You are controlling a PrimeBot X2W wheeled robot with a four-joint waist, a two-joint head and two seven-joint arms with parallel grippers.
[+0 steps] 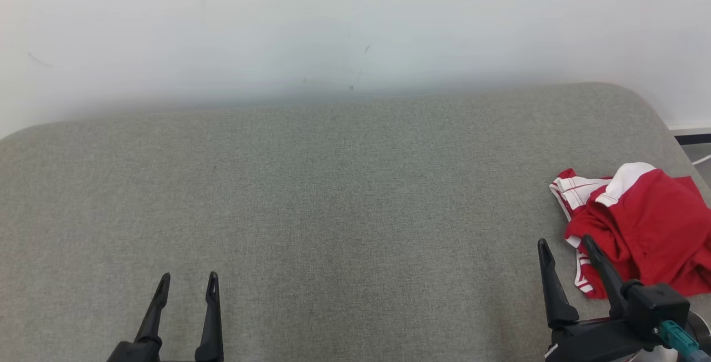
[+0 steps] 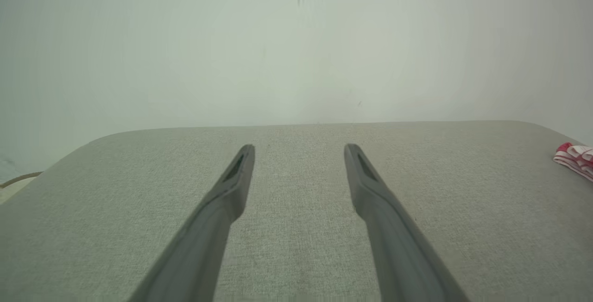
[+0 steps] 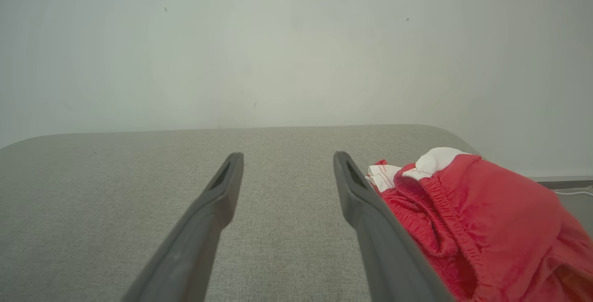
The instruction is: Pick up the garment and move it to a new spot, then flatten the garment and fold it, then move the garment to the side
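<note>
A crumpled red garment (image 1: 650, 229) with white trim lies bunched at the right edge of the grey fabric surface (image 1: 333, 201). My right gripper (image 1: 564, 242) stands open just left of it, its right finger in front of the cloth, with nothing between the fingers. In the right wrist view the garment (image 3: 486, 218) fills the lower right, beside the open right gripper (image 3: 287, 158). Far off at the lower left, my left gripper (image 1: 188, 277) is open over bare fabric. In the left wrist view the left gripper (image 2: 299, 147) points at the wall, and a bit of the garment (image 2: 574, 158) shows at the right edge.
A pale wall (image 1: 333, 29) rises directly behind the surface. Its rounded right corner drops to a floor strip with a dark skirting (image 1: 691, 139) and a white cable (image 1: 702, 159). The grey fabric stretches wide between the two grippers.
</note>
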